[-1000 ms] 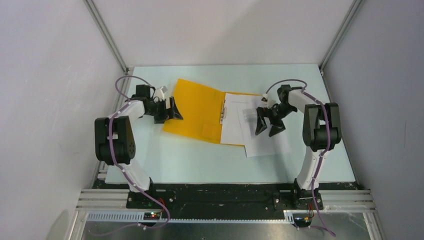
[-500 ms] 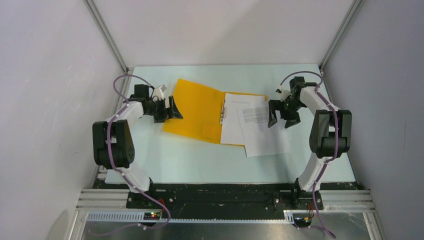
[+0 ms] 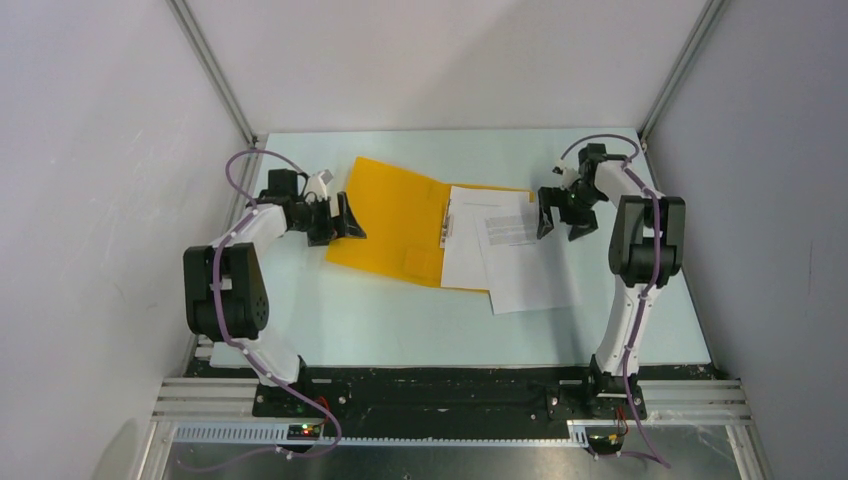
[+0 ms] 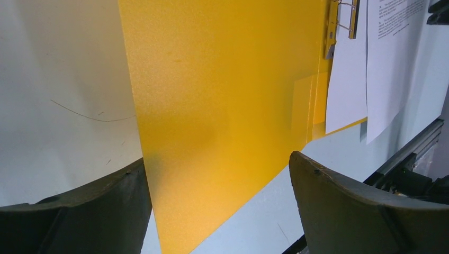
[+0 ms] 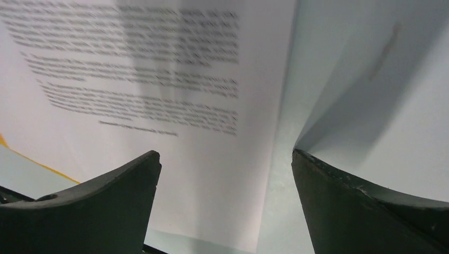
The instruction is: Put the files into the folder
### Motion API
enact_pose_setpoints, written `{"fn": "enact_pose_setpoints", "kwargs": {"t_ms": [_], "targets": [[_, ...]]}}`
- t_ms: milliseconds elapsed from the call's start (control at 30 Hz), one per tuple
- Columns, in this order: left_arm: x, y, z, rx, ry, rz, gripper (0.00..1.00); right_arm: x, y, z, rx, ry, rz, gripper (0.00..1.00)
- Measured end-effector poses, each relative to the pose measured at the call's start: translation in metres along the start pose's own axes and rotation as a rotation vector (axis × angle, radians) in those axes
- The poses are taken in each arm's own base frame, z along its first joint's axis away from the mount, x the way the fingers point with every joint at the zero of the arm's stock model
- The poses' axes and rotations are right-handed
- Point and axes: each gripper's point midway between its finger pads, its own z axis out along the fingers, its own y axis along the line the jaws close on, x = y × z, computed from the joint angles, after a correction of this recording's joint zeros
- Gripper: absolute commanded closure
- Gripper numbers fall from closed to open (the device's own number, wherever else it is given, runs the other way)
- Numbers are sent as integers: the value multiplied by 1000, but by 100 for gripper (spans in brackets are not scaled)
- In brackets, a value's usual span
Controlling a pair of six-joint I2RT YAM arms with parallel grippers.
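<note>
Nearest the arm bases, the pale tabletop (image 3: 400, 330) carries the near corner of the files (image 3: 525, 275). The white sheets lie on the right half of the open folder (image 3: 395, 215), but the top one sits askew and overhangs the folder's near edge onto the tabletop. So the papers are on the folder rather than squared within it, and I judge they need aligning before the cover can shut cleanly.

Farther back, the folder lies spread, its orange-yellow left leaf bare and raised off the tabletop. A metal clip (image 3: 446, 222) at the fold looks meant to pin sheets along the spine. The left tool (image 3: 345, 218) sits at the leaf's outer edge, jaws spread wide and holding nothing. Its wrist view shows that edge running between its fingers (image 4: 79, 211), a stance suited to catching the cover and swinging it over. The right tool (image 3: 562, 215), also gaping and empty, hovers by the far right corner of the files, astride the top sheet's edge.

The printed lines are too blurred to read. A paler patch (image 3: 422, 262) on the folder shows no legible mark, and no brand appears.
</note>
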Motion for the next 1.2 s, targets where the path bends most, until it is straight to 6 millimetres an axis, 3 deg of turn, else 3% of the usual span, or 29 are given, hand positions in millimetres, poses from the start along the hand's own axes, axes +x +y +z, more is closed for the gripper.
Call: {"fn": "enact_pose_setpoints", "kwargs": {"t_ms": [133, 367, 567, 700, 800, 900, 967, 1067, 1200], "targets": [[0, 0, 0, 0, -1, 1, 5, -19, 21, 7, -59, -20, -43, 1], [-2, -3, -3, 1, -11, 8, 5, -15, 73, 17, -167, 9, -84, 1], [-2, -3, -3, 1, -12, 9, 5, -14, 85, 12, -219, 9, -51, 1], [-3, -4, -5, 1, -17, 12, 5, -13, 93, -17, -258, -44, -100, 1], [-4, -5, -6, 3, -21, 15, 5, -8, 108, -56, -294, -140, -269, 1], [-4, -5, -6, 5, -20, 15, 5, 19, 130, -86, -291, -247, -591, 1], [-4, -6, -6, 8, -20, 14, 5, 54, 147, -95, -292, -281, -835, 1], [-4, -6, -6, 11, -20, 14, 5, 101, 161, -88, -305, -288, -1176, 0], [-4, -7, -6, 13, -20, 14, 5, 139, 148, -56, -302, -214, -1462, 1]]}}
